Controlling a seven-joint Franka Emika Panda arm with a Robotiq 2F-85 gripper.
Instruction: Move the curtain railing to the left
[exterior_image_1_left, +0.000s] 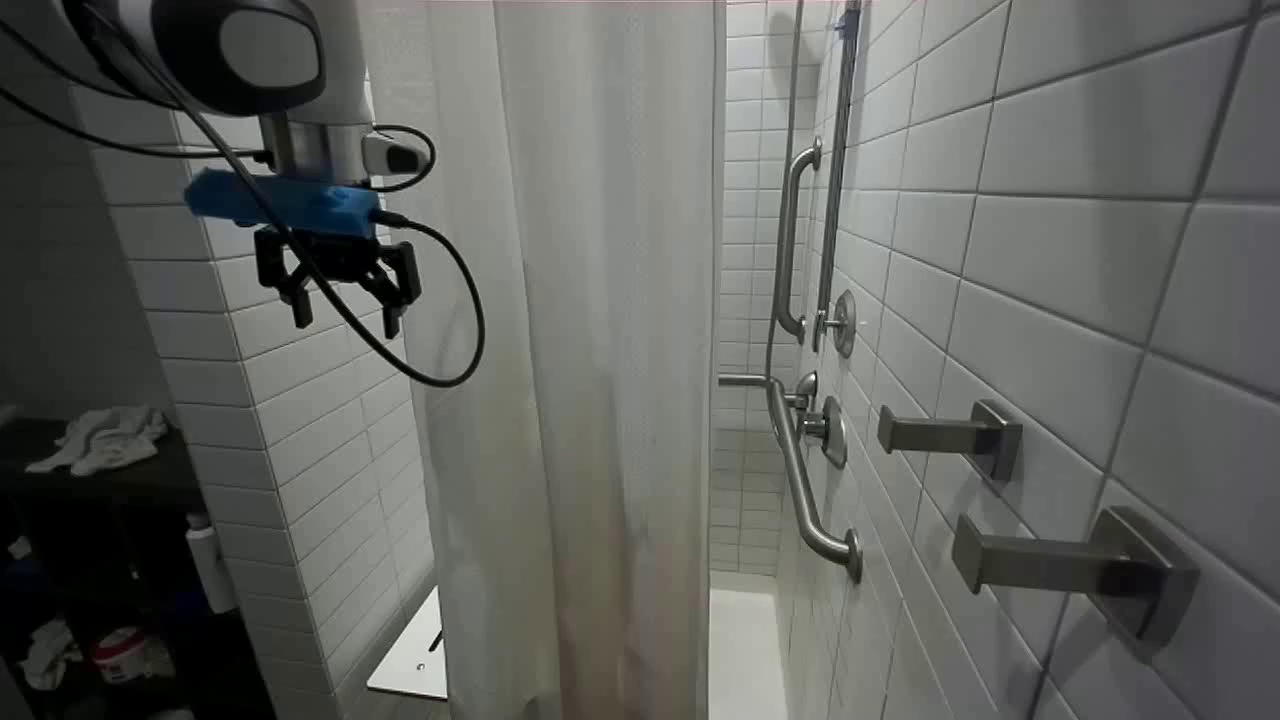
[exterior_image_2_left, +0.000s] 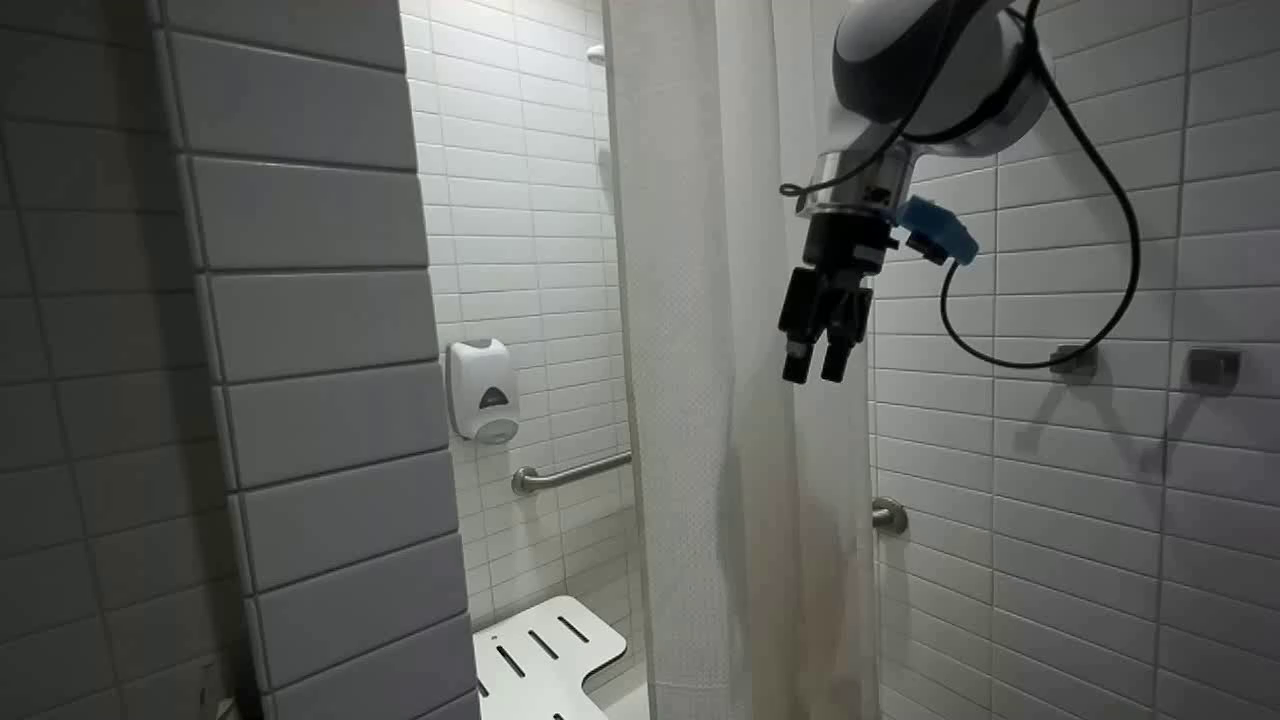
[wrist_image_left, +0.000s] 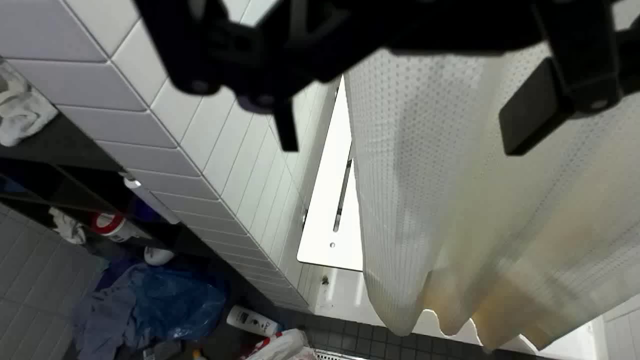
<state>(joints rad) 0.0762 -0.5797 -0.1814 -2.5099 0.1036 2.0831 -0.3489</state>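
Observation:
The curtain railing, a tall off-white fabric curtain (exterior_image_1_left: 610, 350), hangs in vertical folds and runs past the top of the picture. It also shows in an exterior view (exterior_image_2_left: 685, 400) and fills the right half of the wrist view (wrist_image_left: 425, 225), where its hem is stained brown. My gripper (exterior_image_1_left: 347, 322) points down near the curtain's left edge in that exterior view. In an exterior view the gripper (exterior_image_2_left: 815, 370) stands in front of the curtain. In the wrist view the gripper (wrist_image_left: 400, 149) has its fingers wide apart, with nothing held and the curtain's edge showing between them.
A tiled wall corner (exterior_image_1_left: 290, 400) stands left of the curtain. A white slatted bench (exterior_image_2_left: 550, 650) sits behind it. Chrome grab bars (exterior_image_1_left: 805, 490) and square wall hooks (exterior_image_1_left: 1080, 570) jut from the right wall. A loose cable (exterior_image_1_left: 470, 350) loops beside the gripper. Dark shelves (wrist_image_left: 75, 185) hold odds and ends.

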